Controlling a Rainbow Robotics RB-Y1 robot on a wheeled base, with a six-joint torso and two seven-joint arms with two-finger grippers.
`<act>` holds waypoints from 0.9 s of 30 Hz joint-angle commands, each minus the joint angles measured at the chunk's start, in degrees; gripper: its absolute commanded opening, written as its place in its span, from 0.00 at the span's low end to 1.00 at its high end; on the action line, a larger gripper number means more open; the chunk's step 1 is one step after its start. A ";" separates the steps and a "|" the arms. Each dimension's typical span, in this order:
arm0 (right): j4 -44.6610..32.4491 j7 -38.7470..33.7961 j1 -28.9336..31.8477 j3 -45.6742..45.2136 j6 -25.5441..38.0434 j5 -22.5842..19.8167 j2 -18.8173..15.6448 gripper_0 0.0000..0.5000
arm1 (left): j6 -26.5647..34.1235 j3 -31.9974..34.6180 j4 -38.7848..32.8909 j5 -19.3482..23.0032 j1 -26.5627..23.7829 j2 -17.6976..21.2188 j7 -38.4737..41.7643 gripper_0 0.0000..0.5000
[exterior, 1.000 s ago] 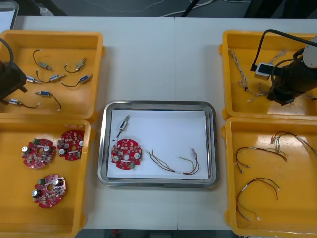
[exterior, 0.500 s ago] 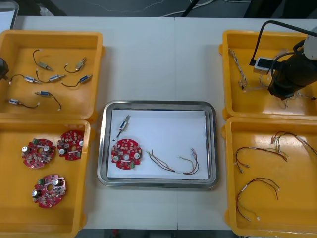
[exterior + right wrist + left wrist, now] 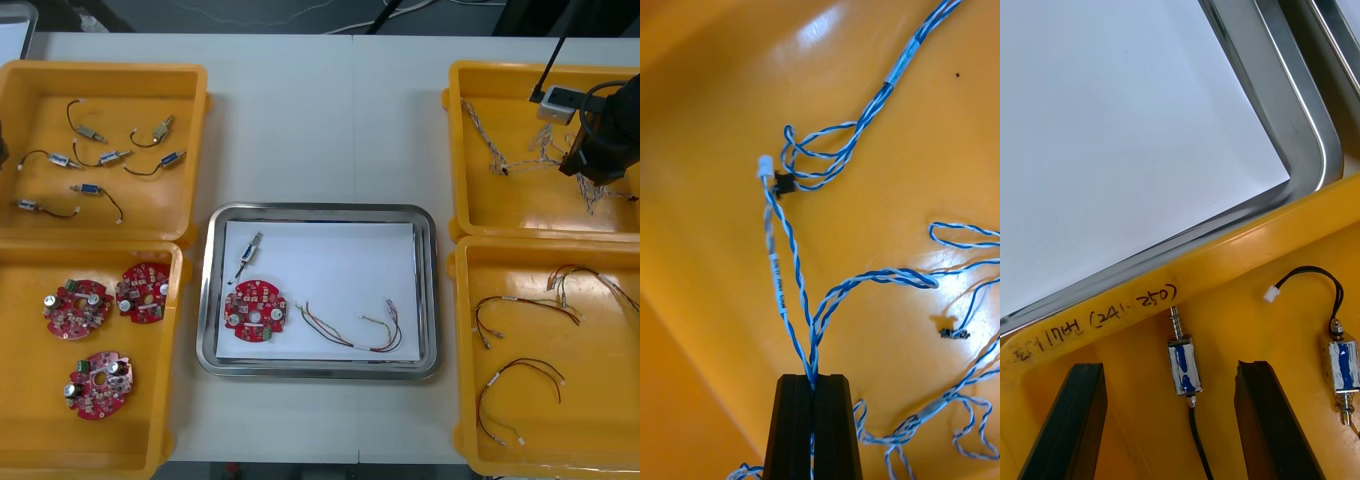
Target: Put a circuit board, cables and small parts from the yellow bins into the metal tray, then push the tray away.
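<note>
1. One light desk [image 3: 320,120] carried four yellow bins [image 3: 190,100], two at each side, with the metal tray [image 3: 428,290], white inside, between them.
2. The right claw [image 3: 812,379] hung over the far right bin. Its fingers were closed on a twisted blue and white cable [image 3: 790,247], whose strands came out from between the fingertips and ran across the bin floor among other loops of the same kind.
3. The left claw [image 3: 1169,366] stood over the far left bin, fingers spread and holding nothing. It was close to the bin wall, beyond which another tray's rim showed.
4. A round red circuit board [image 3: 255,309] lay in the tray toward the robot's left, and three spare boards [image 3: 98,383] lay in the near left bin.
5. A red and yellow cable [image 3: 360,335] lay in the tray beside the board, toward the robot's right.
6. A small metal part [image 3: 250,253] lay in the tray just beyond the board.
7. In the far left bin, another part [image 3: 1184,366] lay on the floor in the gap between the left claw's spread fingers, touching neither.
</note>
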 commanded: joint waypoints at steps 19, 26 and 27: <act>-33.88 -29.67 5.64 -5.95 18.32 -4.25 -1.78 0.00 | -6.05 -1.39 6.78 -1.25 -4.90 -3.67 -2.67 1.00; -47.59 -37.32 10.47 -4.19 18.67 -7.59 1.74 0.00 | -3.94 -1.04 7.49 -0.28 -5.43 -3.67 -3.81 1.00; -49.00 -38.20 10.65 -3.14 18.67 -7.77 2.09 0.00 | -3.77 -0.95 7.58 -0.19 -5.51 -3.67 -3.99 1.00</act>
